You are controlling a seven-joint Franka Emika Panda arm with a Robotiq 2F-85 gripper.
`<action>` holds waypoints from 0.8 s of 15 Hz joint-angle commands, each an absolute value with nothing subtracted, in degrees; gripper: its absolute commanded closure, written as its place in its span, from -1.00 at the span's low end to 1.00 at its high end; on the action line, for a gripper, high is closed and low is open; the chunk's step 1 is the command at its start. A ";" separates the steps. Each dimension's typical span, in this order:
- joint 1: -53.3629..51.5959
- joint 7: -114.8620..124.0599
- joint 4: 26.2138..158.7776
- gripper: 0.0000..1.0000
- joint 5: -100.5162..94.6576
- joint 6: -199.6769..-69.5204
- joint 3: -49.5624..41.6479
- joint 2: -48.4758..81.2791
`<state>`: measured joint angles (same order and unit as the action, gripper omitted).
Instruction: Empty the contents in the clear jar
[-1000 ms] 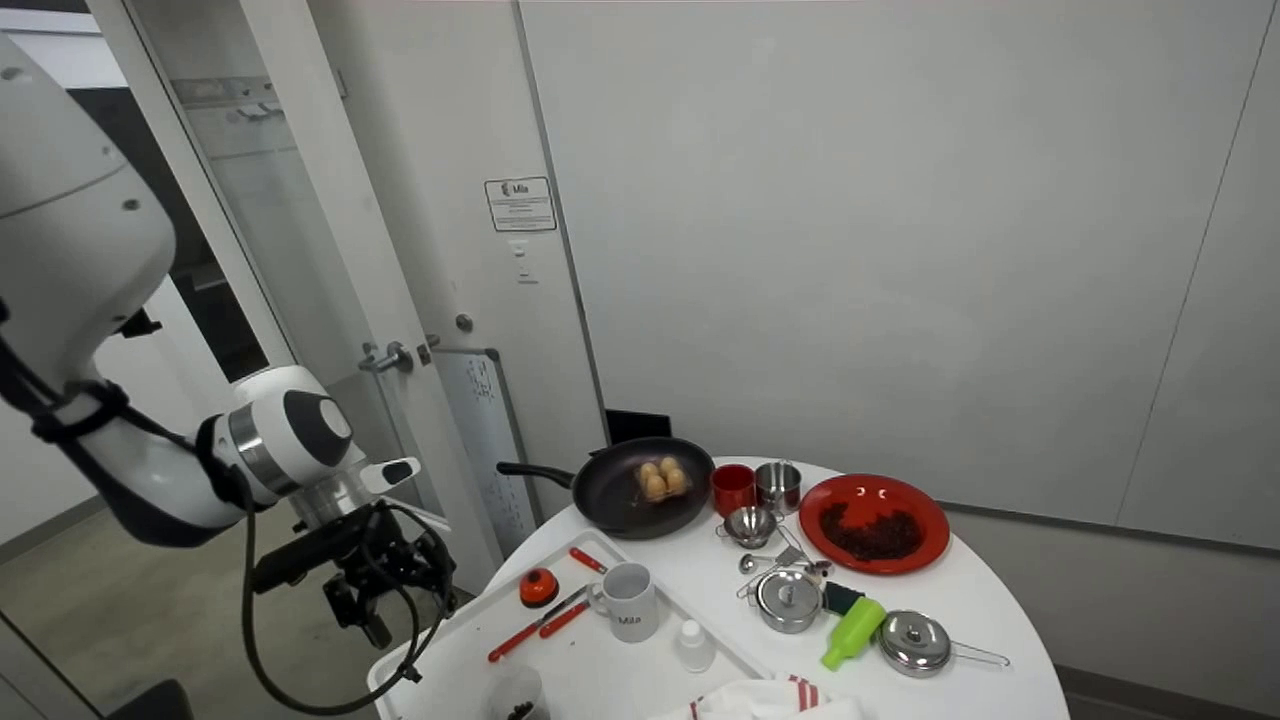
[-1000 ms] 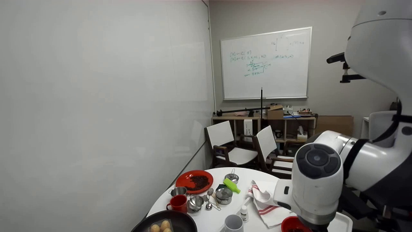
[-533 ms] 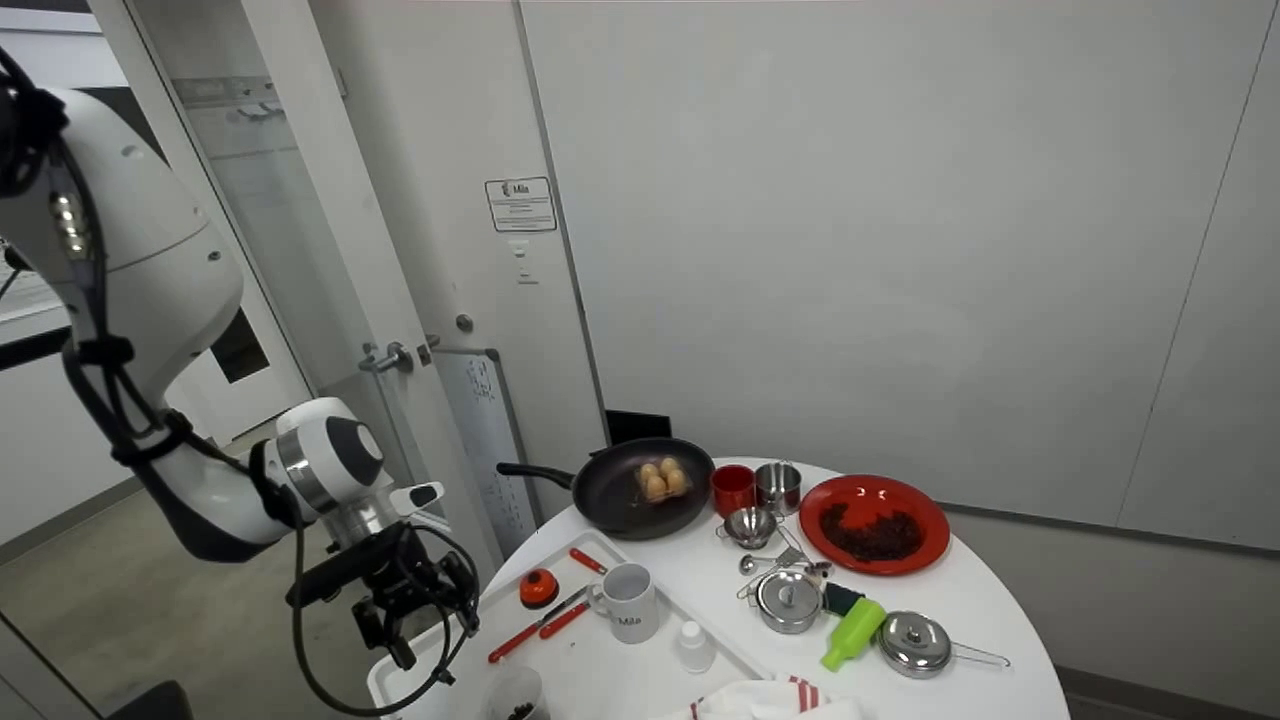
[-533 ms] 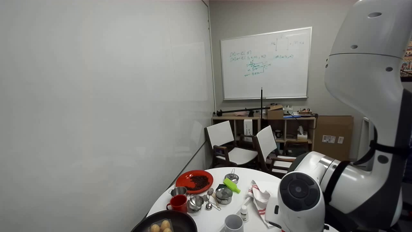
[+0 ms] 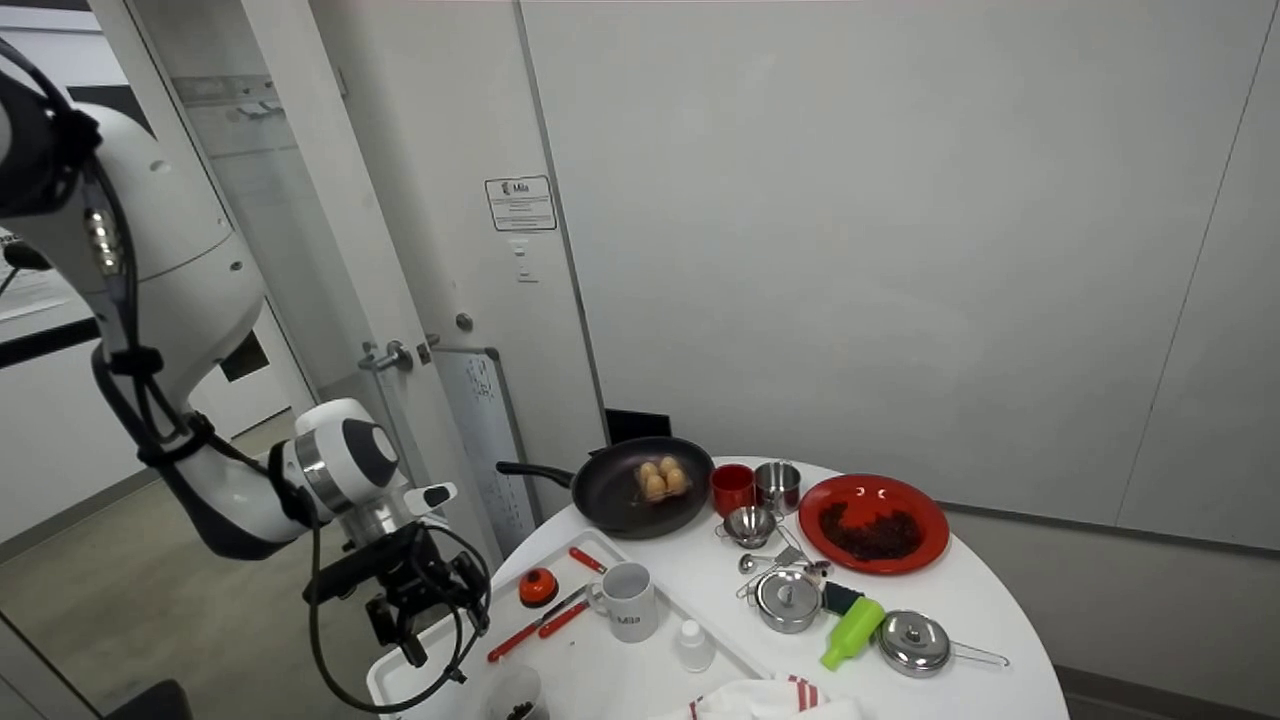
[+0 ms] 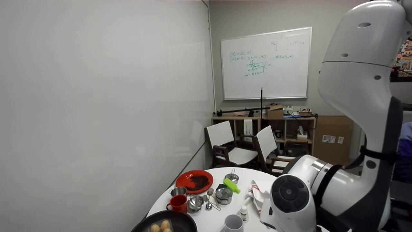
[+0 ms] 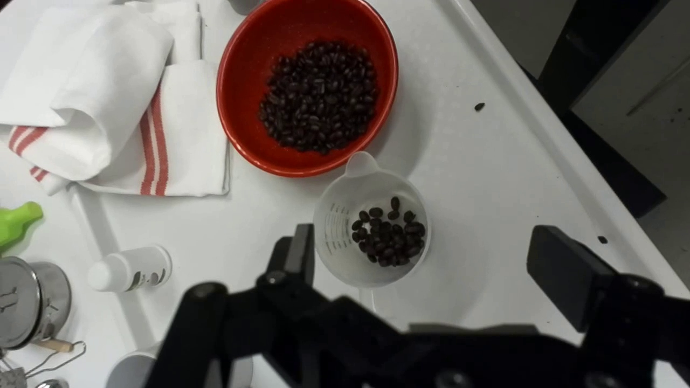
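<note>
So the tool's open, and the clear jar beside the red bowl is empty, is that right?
Not quite: the clear jar isn't empty. The wrist view shows dark beans in it. It does stand beside the red bowl, and the tool is open.

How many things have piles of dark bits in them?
3: the clear jar on the tray, the red bowl next to it, and the red plate near the red mug. Lidded pots could hide more.
</note>
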<state>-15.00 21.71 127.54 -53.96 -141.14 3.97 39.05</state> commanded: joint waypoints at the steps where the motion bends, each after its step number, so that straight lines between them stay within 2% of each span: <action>1: -18.70 26.42 126.51 -1.00 -56.34 -137.75 0.77 40.15; 12: -16.62 23.89 114.56 -1.00 -55.32 -136.02 0.73 51.09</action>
